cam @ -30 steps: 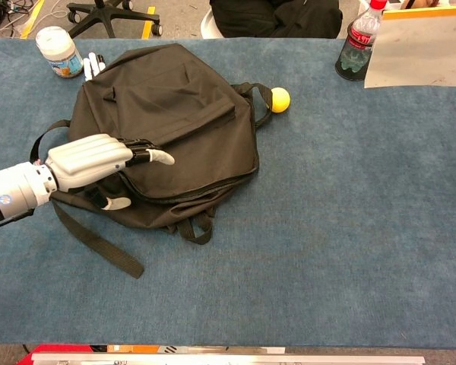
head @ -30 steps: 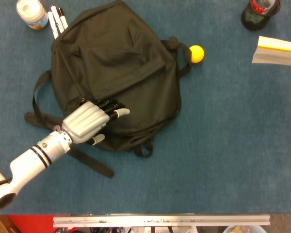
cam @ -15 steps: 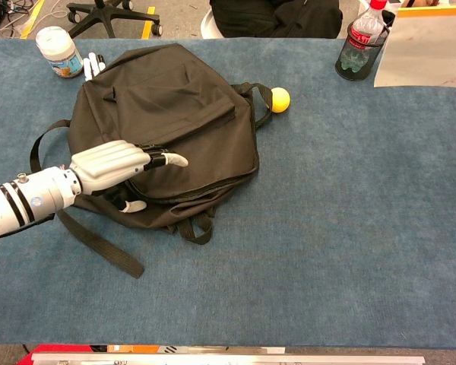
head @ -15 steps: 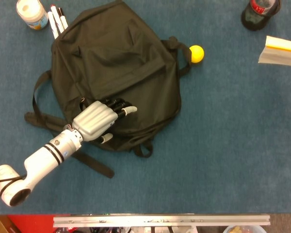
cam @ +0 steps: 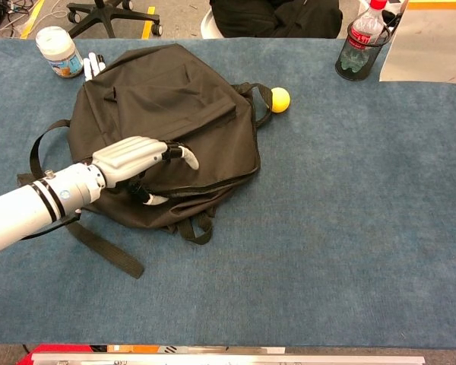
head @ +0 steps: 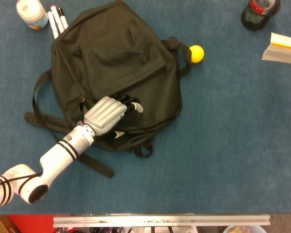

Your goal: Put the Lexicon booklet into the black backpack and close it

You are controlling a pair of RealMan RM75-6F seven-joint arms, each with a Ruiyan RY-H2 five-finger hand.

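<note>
The black backpack (head: 121, 63) lies flat at the table's left, straps spread beside it. My left hand (head: 106, 115) rests on its lower front, with fingers curled over the zip seam and the thumb under it, not yet gripping the fabric there. The chest view shows the same left hand (cam: 133, 158) on the backpack (cam: 175, 99). The Lexicon booklet (head: 285, 48), white with a yellow edge, is cut off by the right frame edge; in the chest view it is a pale booklet (cam: 429, 46) at the top right. My right hand shows in neither view.
A white jar (head: 31, 13) and markers (head: 57, 19) sit by the backpack's far left corner. A yellow ball (head: 197, 53) lies just right of the backpack. A dark bottle (head: 259, 12) stands at the back right. Blue table surface (head: 223, 145) stretches to the right.
My left hand has slid rightward along the backpack's zip seam and its fingers have curled in. The booklet has drifted right, further out of frame.
</note>
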